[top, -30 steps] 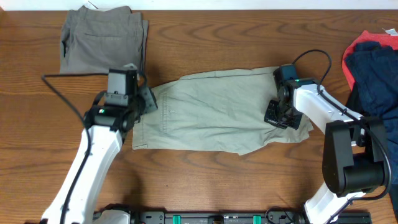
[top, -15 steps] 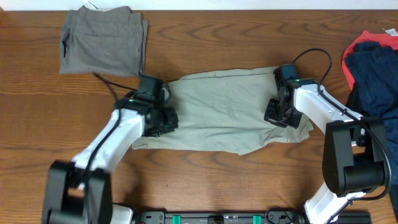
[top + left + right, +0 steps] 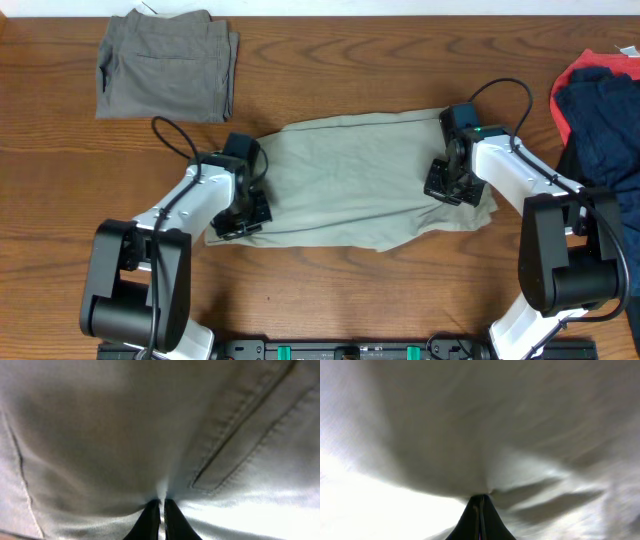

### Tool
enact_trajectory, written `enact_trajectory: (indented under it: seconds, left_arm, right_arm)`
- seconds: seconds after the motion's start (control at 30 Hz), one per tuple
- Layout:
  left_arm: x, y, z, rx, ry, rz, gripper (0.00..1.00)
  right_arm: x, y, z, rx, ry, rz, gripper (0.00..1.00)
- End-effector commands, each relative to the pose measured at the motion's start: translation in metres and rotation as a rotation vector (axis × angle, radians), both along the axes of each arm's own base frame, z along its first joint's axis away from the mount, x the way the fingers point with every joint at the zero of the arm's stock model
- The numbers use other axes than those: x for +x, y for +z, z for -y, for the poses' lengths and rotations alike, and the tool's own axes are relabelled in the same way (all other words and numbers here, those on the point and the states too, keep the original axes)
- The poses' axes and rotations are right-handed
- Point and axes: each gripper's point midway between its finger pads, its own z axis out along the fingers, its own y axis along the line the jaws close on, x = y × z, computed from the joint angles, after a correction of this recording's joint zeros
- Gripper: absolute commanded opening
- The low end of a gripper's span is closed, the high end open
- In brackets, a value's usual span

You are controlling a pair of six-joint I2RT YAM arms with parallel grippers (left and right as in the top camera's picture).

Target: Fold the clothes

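The pale khaki trousers (image 3: 350,180) lie spread flat across the middle of the table. My left gripper (image 3: 238,216) sits on their left end, near the front corner. In the left wrist view its fingers (image 3: 150,522) are shut, with the tips pressed on the khaki cloth (image 3: 100,435) beside a pocket seam (image 3: 240,445). My right gripper (image 3: 447,186) presses on the right end of the trousers. Its fingers (image 3: 472,520) are shut tight, with the tips against the same fabric (image 3: 485,425).
Folded grey-olive trousers (image 3: 165,65) lie at the back left. A navy garment (image 3: 600,110) on a red one (image 3: 598,62) is heaped at the right edge. Bare wooden table (image 3: 330,290) runs along the front.
My left arm came down onto the trousers' left end and its jaws pressed on the cloth. The right arm has stayed put.
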Motion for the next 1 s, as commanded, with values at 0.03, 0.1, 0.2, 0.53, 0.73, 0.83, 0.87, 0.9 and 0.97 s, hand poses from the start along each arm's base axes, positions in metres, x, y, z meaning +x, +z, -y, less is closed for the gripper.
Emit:
enact_trajectory:
  seconds: [0.03, 0.1, 0.2, 0.53, 0.73, 0.83, 0.87, 0.9, 0.97]
  left_arm:
    - [-0.002, -0.002, -0.037, 0.137, 0.069, -0.009, 0.06]
    - [0.001, 0.000, -0.042, 0.135, 0.089, 0.000, 0.06]
    - [0.006, 0.009, -0.045, 0.129, 0.109, 0.032, 0.06]
    - [0.026, 0.067, -0.043, 0.088, 0.126, 0.271, 0.06]
    - [0.031, 0.067, -0.030, 0.014, 0.094, 0.287, 0.06]
    - [0.027, 0.059, -0.013, -0.078, 0.075, 0.240, 0.06]
    - [0.026, 0.057, -0.008, -0.102, 0.071, 0.224, 0.06]
    - [0.025, 0.054, -0.003, -0.118, 0.064, 0.209, 0.06]
    - [0.023, 0.048, 0.001, -0.118, 0.050, 0.192, 0.06]
  right_arm:
    - [-0.002, -0.006, 0.003, -0.021, 0.016, -0.015, 0.01]
    - [-0.002, -0.006, 0.002, -0.021, 0.016, -0.012, 0.01]
    - [-0.002, -0.006, 0.003, -0.025, 0.016, -0.012, 0.01]
    - [-0.011, -0.003, 0.022, -0.056, -0.026, -0.054, 0.01]
    - [-0.006, 0.021, 0.023, -0.016, -0.001, -0.021, 0.01]
    - [-0.005, 0.040, 0.013, 0.042, 0.044, 0.001, 0.01]
    - [-0.006, 0.047, 0.009, 0.067, 0.066, 0.006, 0.01]
    - [-0.008, 0.052, 0.004, 0.094, 0.093, 0.006, 0.01]
    - [-0.014, 0.057, -0.005, 0.146, 0.145, 0.002, 0.01]
